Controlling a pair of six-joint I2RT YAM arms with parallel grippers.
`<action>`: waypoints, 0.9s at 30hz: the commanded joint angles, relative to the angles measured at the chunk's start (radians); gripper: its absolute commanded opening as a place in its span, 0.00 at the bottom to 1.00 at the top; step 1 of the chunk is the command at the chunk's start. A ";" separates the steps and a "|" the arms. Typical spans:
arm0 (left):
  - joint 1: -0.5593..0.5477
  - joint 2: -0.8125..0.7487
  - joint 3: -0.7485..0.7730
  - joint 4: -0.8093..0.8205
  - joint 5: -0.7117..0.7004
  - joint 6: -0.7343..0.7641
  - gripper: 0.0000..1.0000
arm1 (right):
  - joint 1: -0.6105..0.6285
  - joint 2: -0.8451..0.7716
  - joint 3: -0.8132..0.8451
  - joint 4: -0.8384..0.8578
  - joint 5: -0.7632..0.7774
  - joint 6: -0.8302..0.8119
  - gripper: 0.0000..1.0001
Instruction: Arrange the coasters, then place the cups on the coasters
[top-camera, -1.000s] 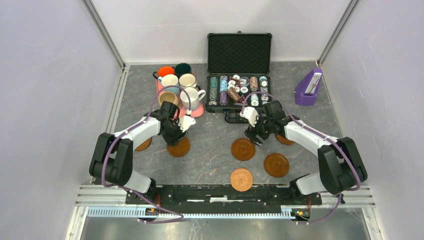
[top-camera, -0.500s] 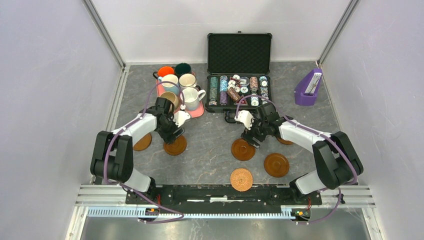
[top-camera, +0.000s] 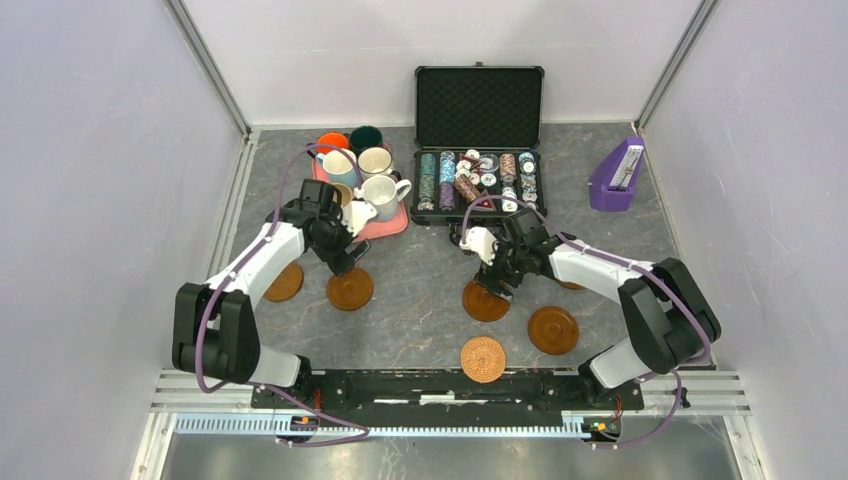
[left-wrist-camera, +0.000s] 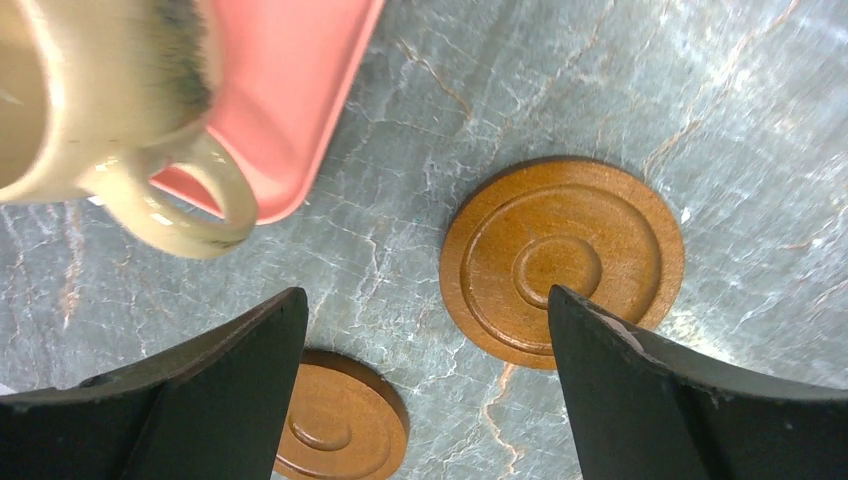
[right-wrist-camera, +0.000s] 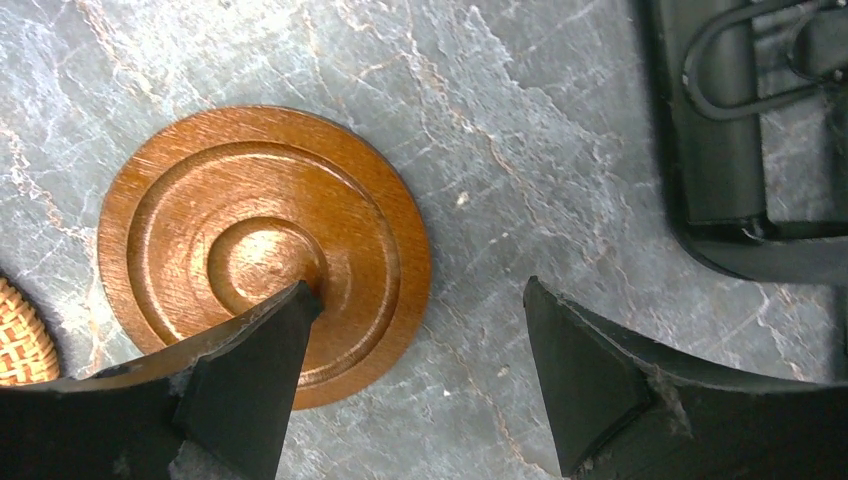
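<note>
You have an open black chip case (top-camera: 478, 150) at the bench's far edge, a pink tray (left-wrist-camera: 300, 80) just left of it, and a purple holder (top-camera: 615, 178) to the right.

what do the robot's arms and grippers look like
The left arm and right arm both have white links between chunky black joints, and a purple cable loops along each. The left gripper and right gripper each have a white body and two matte black fingers that taper to wedge tips, slightly scuffed at the edges.
</note>
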 joint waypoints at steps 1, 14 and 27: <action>0.026 -0.052 0.068 -0.028 0.052 -0.136 0.97 | 0.033 0.047 0.028 0.007 0.011 -0.007 0.84; 0.241 -0.094 0.094 -0.089 0.106 -0.192 0.98 | 0.150 0.195 0.121 0.090 0.031 0.052 0.71; 0.358 -0.153 0.085 -0.196 0.088 -0.161 0.99 | 0.317 0.451 0.408 0.193 0.001 0.175 0.70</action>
